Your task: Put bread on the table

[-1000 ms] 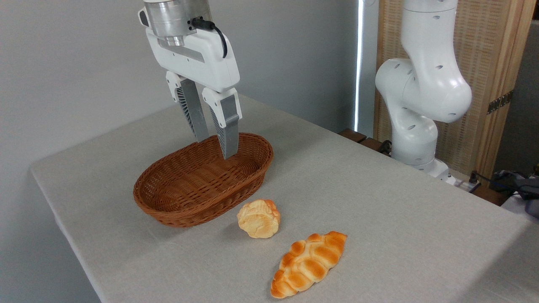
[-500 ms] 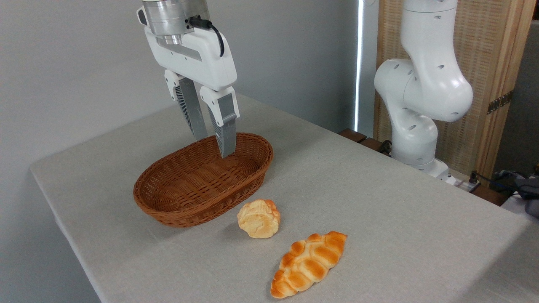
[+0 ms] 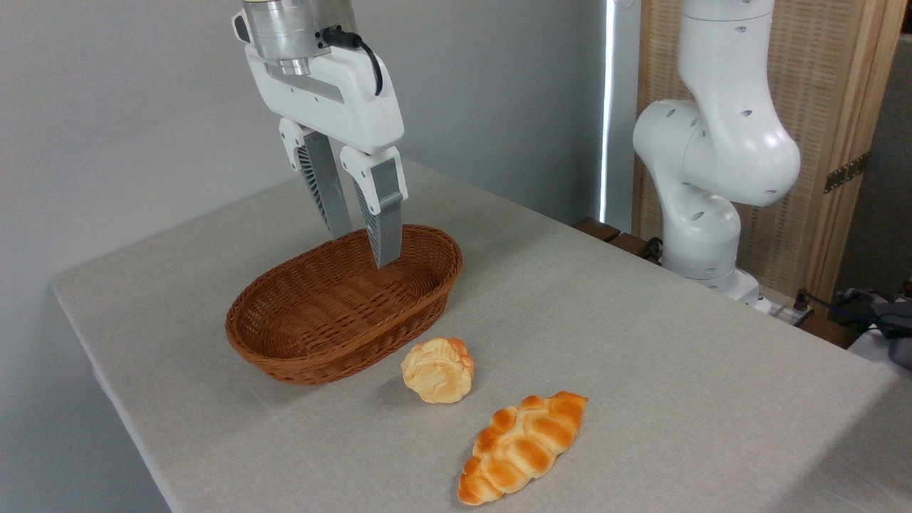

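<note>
Bare wicker basket (image 3: 335, 313) under parted, unladen fingers (image 3: 385, 228); bread (image 3: 437, 370) on table (image 3: 641, 370) beside it.

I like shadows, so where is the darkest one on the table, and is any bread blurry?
In the camera view, the darkest shadow lies across the table's lower right corner; the round bun and braided loaf look sharp; a bright light strip glows behind.

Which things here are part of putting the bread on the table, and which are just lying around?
Part of the job:
- bread, the small round bun, resting on the cloth
- table
- hand, empty, above the basket

Just lying about:
- wicker basket, nothing in it
- braided loaf, on the cloth nearer the camera
</note>
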Controlling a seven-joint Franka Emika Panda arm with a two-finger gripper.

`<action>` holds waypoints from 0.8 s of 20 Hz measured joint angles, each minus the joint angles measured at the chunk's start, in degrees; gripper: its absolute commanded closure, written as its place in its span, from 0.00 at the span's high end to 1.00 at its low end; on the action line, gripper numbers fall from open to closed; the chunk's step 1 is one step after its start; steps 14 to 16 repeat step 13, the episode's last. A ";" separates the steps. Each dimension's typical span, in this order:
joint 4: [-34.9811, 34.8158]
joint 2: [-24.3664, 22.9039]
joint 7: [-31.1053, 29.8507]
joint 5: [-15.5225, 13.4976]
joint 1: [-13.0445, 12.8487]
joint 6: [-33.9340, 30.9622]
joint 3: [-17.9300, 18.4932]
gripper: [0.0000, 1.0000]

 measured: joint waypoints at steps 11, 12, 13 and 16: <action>0.76 -0.03 -0.12 0.00 0.42 0.43 0.96 1.00; 0.77 -0.03 -0.12 0.00 0.42 0.46 0.96 1.00; 0.77 -0.03 -0.12 0.00 0.41 0.48 0.96 1.00; 0.77 -0.03 -0.12 0.00 0.41 0.48 0.96 1.00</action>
